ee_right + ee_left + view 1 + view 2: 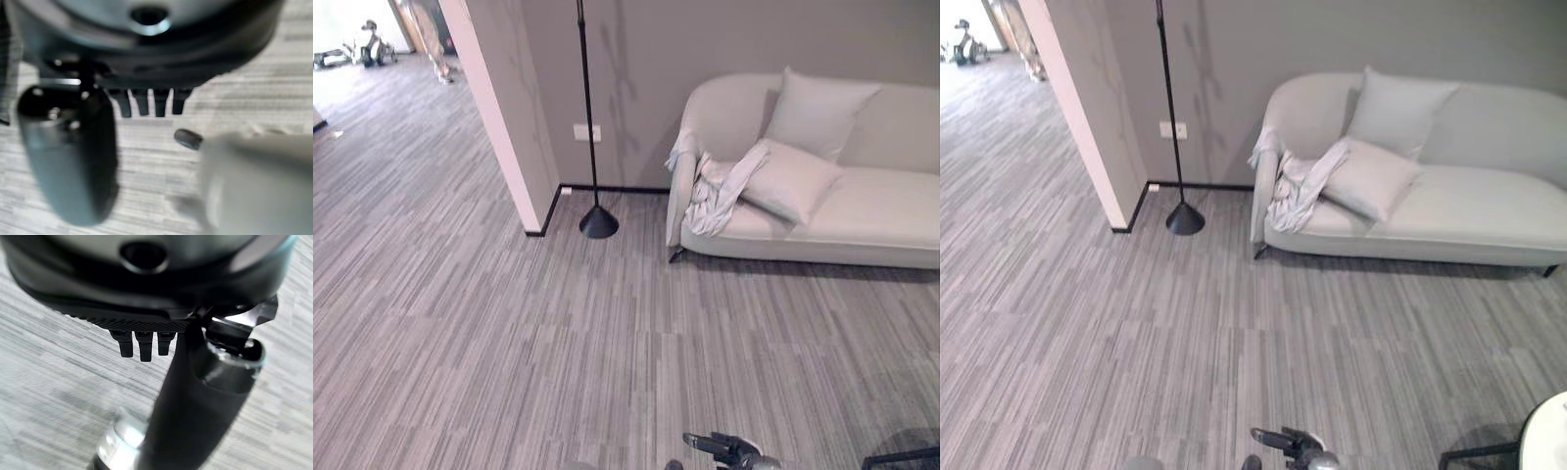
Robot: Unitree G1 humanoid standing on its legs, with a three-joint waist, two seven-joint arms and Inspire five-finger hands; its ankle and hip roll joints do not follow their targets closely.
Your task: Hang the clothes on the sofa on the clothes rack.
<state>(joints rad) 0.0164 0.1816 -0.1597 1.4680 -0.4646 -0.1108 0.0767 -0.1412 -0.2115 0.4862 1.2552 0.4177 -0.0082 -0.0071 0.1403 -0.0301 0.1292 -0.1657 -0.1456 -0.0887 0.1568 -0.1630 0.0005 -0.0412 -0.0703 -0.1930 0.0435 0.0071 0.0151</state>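
A pale garment [715,191] lies crumpled over the left arm and seat of the light sofa [871,211], partly tucked under the front cushion [791,178], well apart from me across the striped floor [509,333], with a black pole stand [590,127] near the sofa's left end. It looks light, soft and floppy, likely to sag and trail, so I judge the bunched folds hanging over the sofa arm the best place to pinch. My left robot hand [142,342] and right robot hand [146,100] hang empty with fingers relaxed.
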